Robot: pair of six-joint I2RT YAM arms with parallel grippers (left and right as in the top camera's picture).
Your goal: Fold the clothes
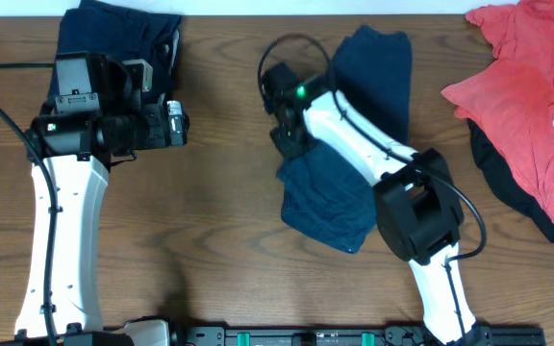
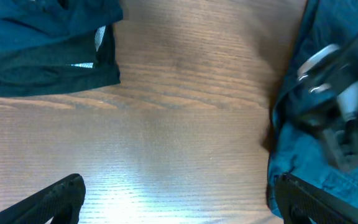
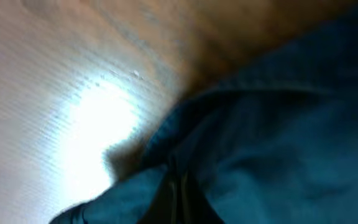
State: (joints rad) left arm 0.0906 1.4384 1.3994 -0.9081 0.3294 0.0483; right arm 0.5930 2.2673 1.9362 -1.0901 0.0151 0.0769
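Where table (image 1: pixel 224 202) stretches leftward, right gripper (image 1: pixel 283 135) touches navy shorts (image 1: pixel 327 204) at their edge.

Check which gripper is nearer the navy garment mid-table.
Right. Right gripper sits at the left edge of the navy garment, seemingly on it; the left gripper hangs open over the table, off to its left.

Brown wood-grain table (image 1: pixel 219 192), seen from above. Far left: a folded dark navy denim-like garment (image 1: pixel 113 29) at the table's far edge. Centre: a second dark navy denim-like garment (image 1: pixel 330 207), crumpled and elongated, running from the far edge toward the near side. Right: a coral-red printed T-shirt (image 1: pixel 527 96), loosely spread, partly covering a black cloth piece (image 1: pixel 498 168) that shows along its near-left side.
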